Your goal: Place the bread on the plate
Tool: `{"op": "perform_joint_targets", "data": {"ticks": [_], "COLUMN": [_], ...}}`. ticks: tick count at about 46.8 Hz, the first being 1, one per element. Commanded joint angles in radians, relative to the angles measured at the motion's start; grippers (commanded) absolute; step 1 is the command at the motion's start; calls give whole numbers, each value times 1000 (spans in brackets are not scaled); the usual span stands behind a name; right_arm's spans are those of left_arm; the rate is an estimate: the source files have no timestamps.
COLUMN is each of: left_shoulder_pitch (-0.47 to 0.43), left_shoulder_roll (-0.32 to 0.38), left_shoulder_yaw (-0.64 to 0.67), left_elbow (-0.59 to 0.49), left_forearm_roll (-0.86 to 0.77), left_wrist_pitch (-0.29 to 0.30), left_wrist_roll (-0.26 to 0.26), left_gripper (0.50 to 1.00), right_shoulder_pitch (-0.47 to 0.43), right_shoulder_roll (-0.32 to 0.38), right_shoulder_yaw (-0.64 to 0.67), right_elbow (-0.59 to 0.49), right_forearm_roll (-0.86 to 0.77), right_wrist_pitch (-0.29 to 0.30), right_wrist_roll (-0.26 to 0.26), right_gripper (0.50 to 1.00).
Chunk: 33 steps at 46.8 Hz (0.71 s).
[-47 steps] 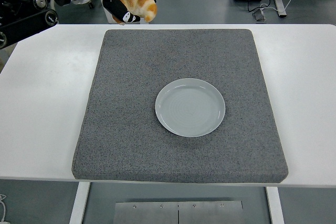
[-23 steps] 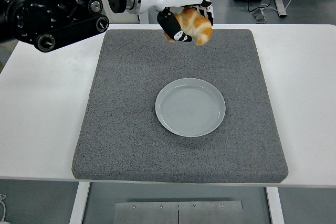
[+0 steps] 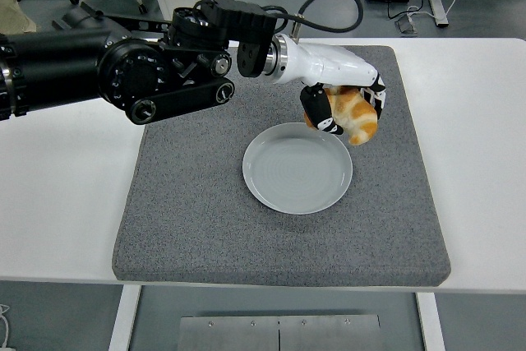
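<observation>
Now my left robot hand point(image 3: 345, 108) grips the bread point(image 3: 353, 115) above the plate's point(image 3: 297, 168) far right rim, mid tabletop point(image 3: 66, 178). If I let go here, I judge the bread could catch the rim and roll onto the grey mat point(image 3: 197, 211).

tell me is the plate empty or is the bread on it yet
Empty. The plate shows only bare grey surface, and the bread is held in the left hand above the plate's far right rim.
</observation>
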Motion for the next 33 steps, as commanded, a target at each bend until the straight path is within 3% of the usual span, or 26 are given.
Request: {"op": "perform_joint_targets", "data": {"ticks": [1,33], "left_shoulder_pitch": [19,139], "left_shoulder_roll": [-6,11], "left_shoulder_yaw": [4,47], "left_elbow": [8,46], "left_forearm_roll": [2,91], "left_wrist_pitch": [2,31], "left_wrist_roll": [1,11], "left_gripper": [500,500], "right_shoulder_pitch": [0,0], "right_shoulder_roll": [0,0], "right_shoulder_yaw": [0,0], "right_elbow": [0,0], "right_forearm_roll": [0,0], "right_wrist_pitch": [-1,1], "right_wrist_roll": [0,0], "right_gripper": [1000,1000]}}
